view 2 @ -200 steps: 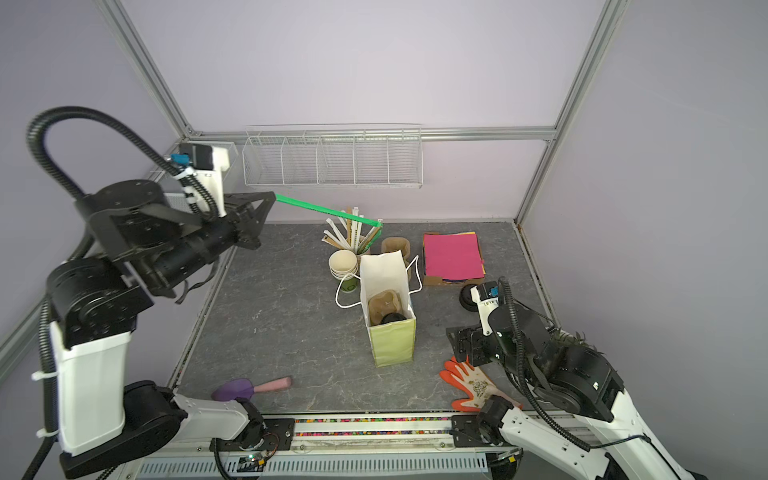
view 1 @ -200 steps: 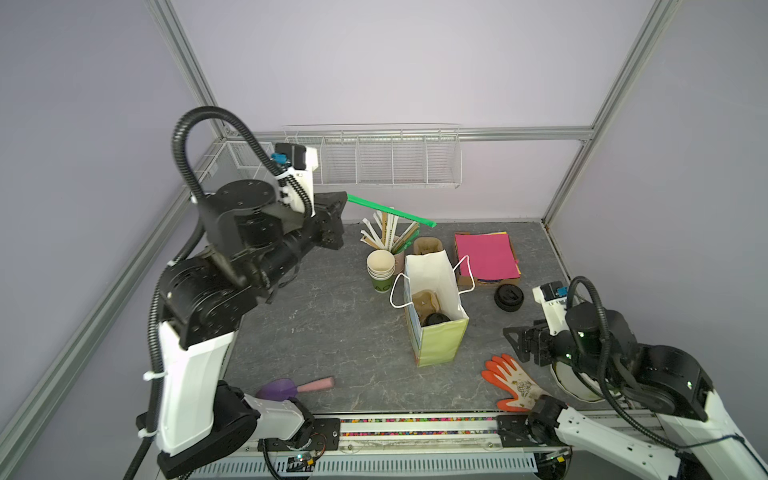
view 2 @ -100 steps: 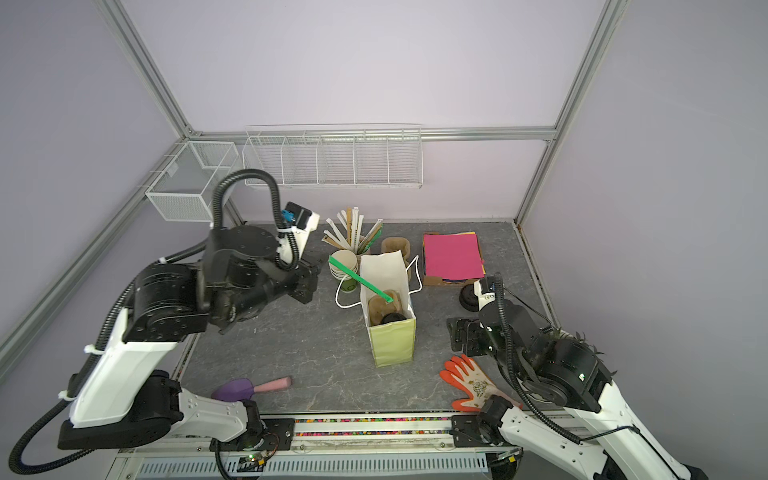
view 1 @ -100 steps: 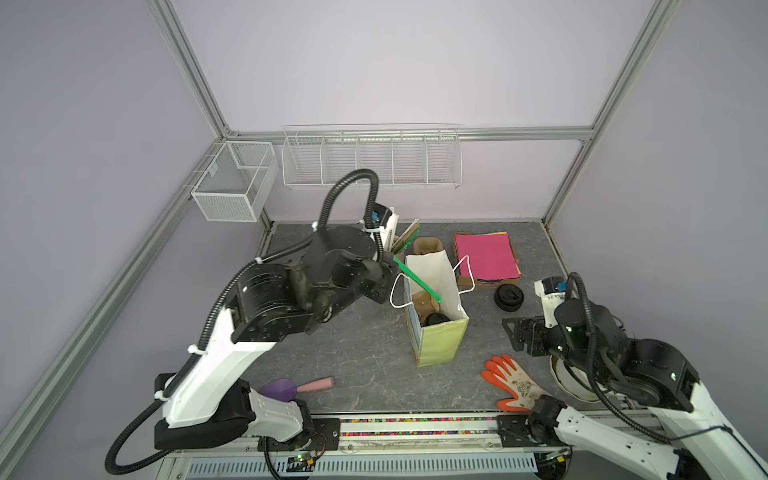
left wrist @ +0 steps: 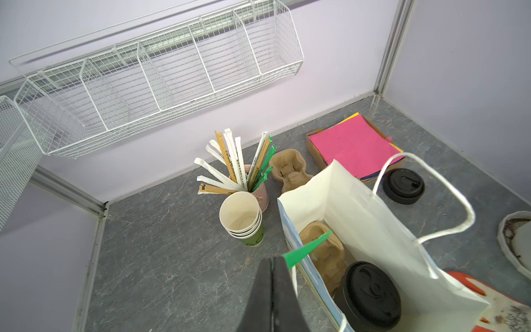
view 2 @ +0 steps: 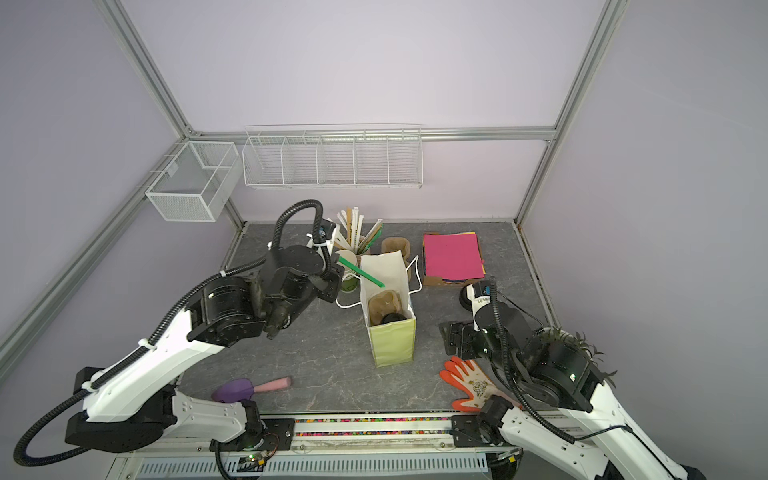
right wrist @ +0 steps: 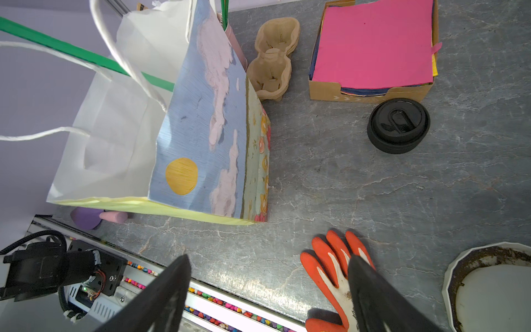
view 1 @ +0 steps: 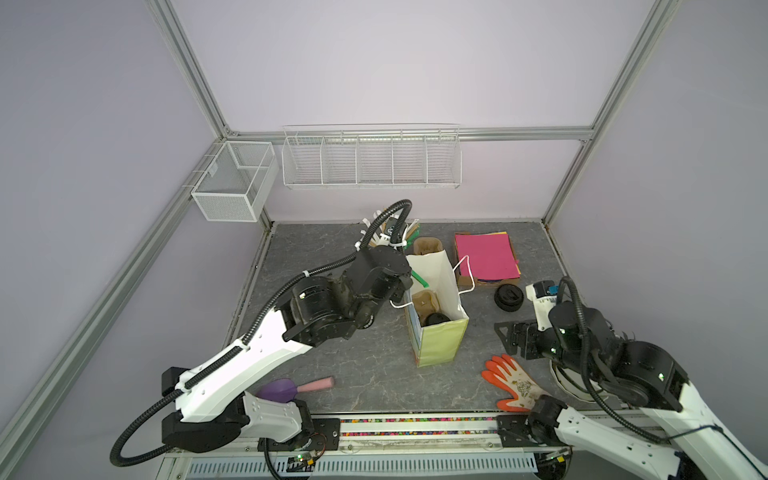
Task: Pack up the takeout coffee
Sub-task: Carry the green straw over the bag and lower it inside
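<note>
Mid-frame beside the bag (view 2: 392, 345), left pincer (left wrist: 274, 260) clamps a green straw (left wrist: 307, 247) that might snag its rim; right pincer (right wrist: 268, 260) gapes.

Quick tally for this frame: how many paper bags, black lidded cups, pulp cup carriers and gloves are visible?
Paper bags: 1
Black lidded cups: 1, inside it
Pulp cup carriers: 2, one inside it, one behind it
Gloves: 1
Total: 5

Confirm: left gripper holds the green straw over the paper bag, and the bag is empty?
Not empty: the left wrist view shows a black lidded cup and a cardboard carrier inside the paper bag. The left gripper does hold the green straw over it.
</note>
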`<state>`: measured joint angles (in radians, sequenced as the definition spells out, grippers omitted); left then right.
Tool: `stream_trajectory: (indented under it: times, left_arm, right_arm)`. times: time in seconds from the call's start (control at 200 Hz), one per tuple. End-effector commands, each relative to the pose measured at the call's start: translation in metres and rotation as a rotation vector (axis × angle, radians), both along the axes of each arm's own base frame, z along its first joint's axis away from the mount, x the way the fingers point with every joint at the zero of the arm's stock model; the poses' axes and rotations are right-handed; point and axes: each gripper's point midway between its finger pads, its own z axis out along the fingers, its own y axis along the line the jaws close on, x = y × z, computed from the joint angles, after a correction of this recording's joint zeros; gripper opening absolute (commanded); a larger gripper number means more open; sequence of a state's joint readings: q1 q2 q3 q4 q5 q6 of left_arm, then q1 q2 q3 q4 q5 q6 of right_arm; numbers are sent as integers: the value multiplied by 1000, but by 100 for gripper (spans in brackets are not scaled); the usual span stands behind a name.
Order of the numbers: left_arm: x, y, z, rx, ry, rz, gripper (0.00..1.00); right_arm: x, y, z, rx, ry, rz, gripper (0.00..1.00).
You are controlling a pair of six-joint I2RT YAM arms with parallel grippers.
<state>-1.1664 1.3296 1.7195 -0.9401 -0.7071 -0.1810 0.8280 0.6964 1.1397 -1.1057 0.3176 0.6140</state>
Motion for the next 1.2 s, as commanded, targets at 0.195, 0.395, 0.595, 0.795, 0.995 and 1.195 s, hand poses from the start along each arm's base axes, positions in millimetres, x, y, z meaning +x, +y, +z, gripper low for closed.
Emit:
stream_trajectory:
  times: [0.195, 0.395, 0.595, 0.795, 0.995, 1.195]
  left_arm:
    - [20, -39, -46, 88, -24, 2, 12]
    - [9, -51, -8, -39, -24, -92, 67]
    - [1, -18, 41, -120, -83, -96, 86]
    - [-9, 50, 43, -161, -97, -4, 96]
    - [-22, 110, -2, -140, -72, 94, 99]
    - [-30, 156, -55, -104, -92, 208, 99]
  right_arm:
    - [4, 4, -6, 5, 1, -3, 88]
    - [18, 6, -6, -40, 8, -52, 88]
    - [45, 2, 7, -69, -19, -157, 88]
    - [96, 3, -11, -16, 124, -212, 88]
    - [172, -17, -41, -38, 211, -359, 88]
    - [244, -35, -86, -105, 290, -459, 91]
